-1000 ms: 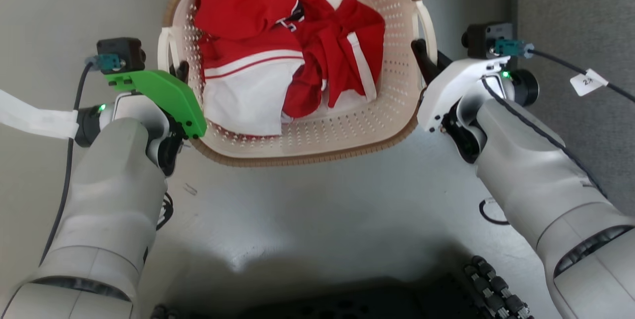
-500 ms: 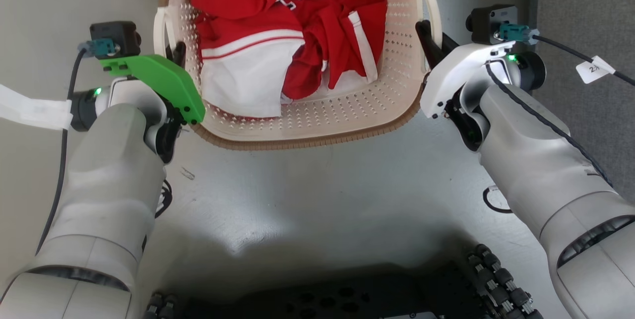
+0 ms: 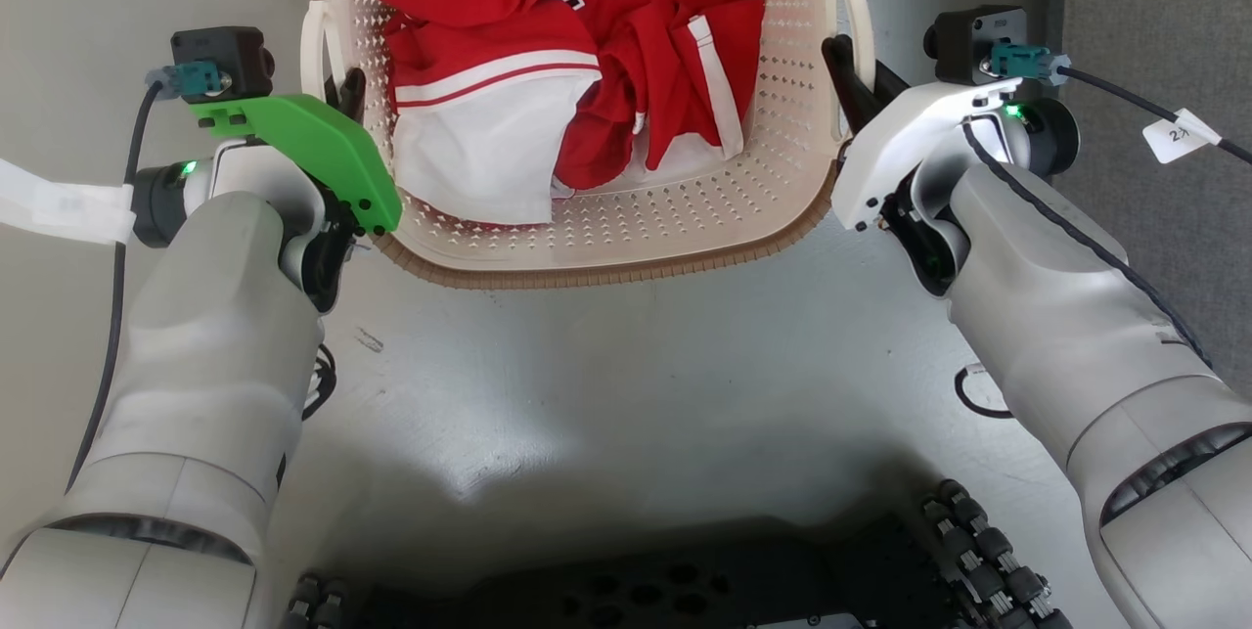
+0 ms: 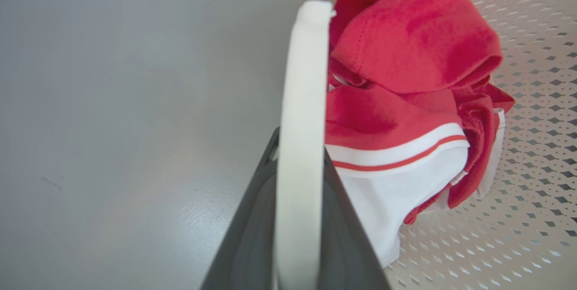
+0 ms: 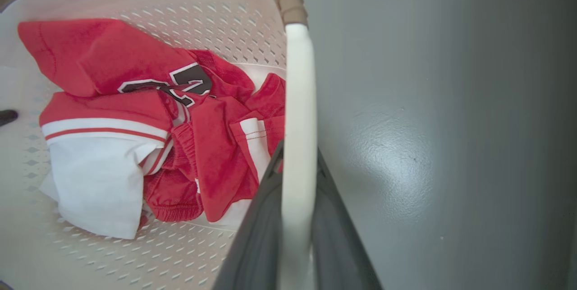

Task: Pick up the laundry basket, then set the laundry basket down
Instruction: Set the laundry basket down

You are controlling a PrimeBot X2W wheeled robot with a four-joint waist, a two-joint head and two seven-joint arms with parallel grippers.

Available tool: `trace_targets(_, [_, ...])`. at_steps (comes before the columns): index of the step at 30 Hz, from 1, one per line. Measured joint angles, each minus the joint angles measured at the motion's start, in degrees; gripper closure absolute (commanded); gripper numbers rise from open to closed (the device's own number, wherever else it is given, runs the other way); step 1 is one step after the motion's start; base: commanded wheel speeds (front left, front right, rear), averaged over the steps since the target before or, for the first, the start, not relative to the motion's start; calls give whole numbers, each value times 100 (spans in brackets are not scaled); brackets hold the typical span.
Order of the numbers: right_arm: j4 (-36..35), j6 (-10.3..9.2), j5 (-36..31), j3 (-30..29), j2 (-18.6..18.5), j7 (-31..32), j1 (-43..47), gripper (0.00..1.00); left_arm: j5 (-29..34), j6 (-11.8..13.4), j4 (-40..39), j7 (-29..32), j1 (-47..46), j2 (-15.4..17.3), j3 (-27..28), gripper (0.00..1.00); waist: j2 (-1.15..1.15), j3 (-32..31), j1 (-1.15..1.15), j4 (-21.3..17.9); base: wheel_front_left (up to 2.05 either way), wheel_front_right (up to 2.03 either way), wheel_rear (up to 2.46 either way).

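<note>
Laundry basket (image 3: 606, 269) dead ahead at the top of the head view, grey floor (image 3: 626, 394) beneath (touching it or hanging clear, impossible to say), heaped with red and white clothes (image 3: 548, 71). Left gripper (image 3: 337, 91) clamped on the white left handle (image 4: 299, 145), one dark finger either side of the bar. Right gripper (image 3: 849, 57) clenched likewise on the white right handle (image 5: 297, 145), bar running straight up between its fingers (image 5: 257, 240).

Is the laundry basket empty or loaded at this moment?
Loaded. The laundry basket holds crumpled red and white clothing piled on its perforated floor. The near strip of that floor is bare.
</note>
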Motion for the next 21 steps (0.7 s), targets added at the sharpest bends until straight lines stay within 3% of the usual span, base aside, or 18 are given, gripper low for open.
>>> trace_targets(6, [40,31,9,0,15,0,-2,100,-11,-15,53,44,-27,-13,-1,100,0,-23,0,7,0,0,0])
trace_targets(7, [36,44,8,14,14,0,-3,57,-15,-18,57,46,-34,-14,3,64,0,-26,0,10,0,0,0])
trace_targets(8, [36,52,7,23,10,1,-4,57,-34,-25,66,69,-36,-18,12,64,0,-29,0,12,0,0,0])
trace_targets(9, [37,77,5,43,-1,2,-4,0,-71,-42,81,168,-50,-15,10,0,0,-32,0,12,0,0,0])
trace_targets(21, [-38,78,-10,26,-158,9,10,0,-111,-48,233,222,-48,85,-79,0,0,-196,0,45,0,0,0])
